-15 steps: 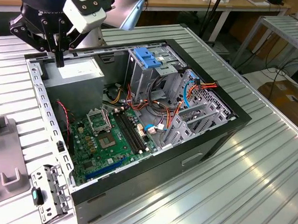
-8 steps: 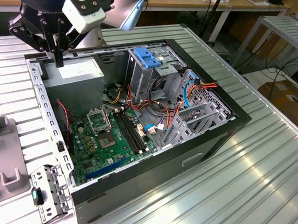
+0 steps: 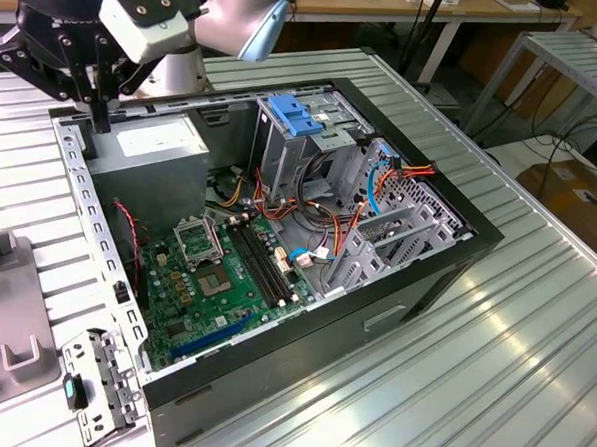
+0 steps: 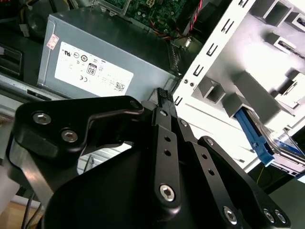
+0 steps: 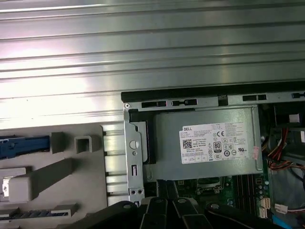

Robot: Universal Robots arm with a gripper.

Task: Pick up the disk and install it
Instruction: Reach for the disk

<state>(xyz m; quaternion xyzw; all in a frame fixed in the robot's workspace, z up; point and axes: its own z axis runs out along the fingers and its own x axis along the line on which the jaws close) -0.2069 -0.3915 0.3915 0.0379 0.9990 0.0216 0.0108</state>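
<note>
1. Over the corner of the open computer case (image 3: 478, 236), at the exterior view's left, the gripper (image 3: 102, 123) is seen hanging from the arm.
2. Its fingers (image 4: 167, 138) are seen pressed together in the second wrist view, with nothing pinched between them.
3. The fingertips are placed above the case's perforated metal rim (image 4: 209, 52), just beside the grey power supply (image 3: 147, 148); contact with the rim cannot be told.
4. The disk (image 4: 255, 138) is found outside the case, lying in a grey moulded fixture (image 4: 248, 88) next to the rim, well apart from the gripper.
5. One bright blue rail of the disk is shown along its edge in the second wrist view; in the first wrist view the same rail (image 5: 26, 146) is seen on the fixture (image 5: 62, 167).
6. The disk is not held or touched by anything.
7. Inside the case a green motherboard (image 3: 226, 270) is laid flat, and a light-blue bracket (image 3: 294, 113) is set on top of the metal drive cage (image 3: 282, 158).
8. Orange, red and blue cables (image 3: 401, 174) are bundled near the cage.
9. The case and the fixture (image 3: 8, 318) are rested on a ribbed metal table (image 3: 450, 382).
</note>
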